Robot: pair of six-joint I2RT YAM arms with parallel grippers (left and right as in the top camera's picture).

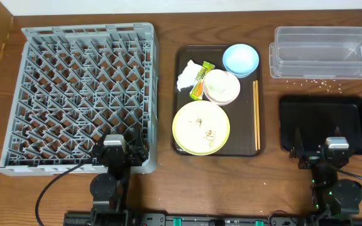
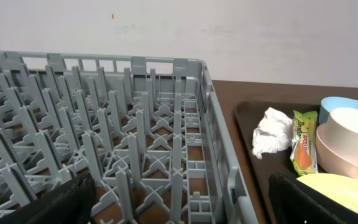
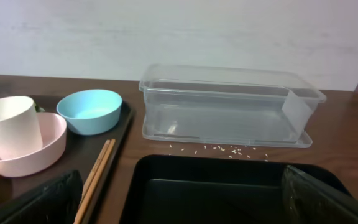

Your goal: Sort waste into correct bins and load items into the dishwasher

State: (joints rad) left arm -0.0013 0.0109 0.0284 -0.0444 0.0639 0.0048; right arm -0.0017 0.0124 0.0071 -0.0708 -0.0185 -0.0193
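Both pincers gape wide, gripping nothing: left gripper (image 1: 114, 145) over the near edge of the grey rack (image 1: 87, 29), right gripper (image 1: 333, 143) over the black tray (image 1: 322, 116). Yellow plate (image 1: 200, 127) and chopsticks (image 1: 256, 116) lie on the brown tray (image 1: 247, 143).

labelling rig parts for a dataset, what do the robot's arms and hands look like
Both arms are black with rounded joint housings. The left hand and the right hand each carry a pale grey block on top, with broad black fingers. A thin black cable loops from the left arm, another from the right.
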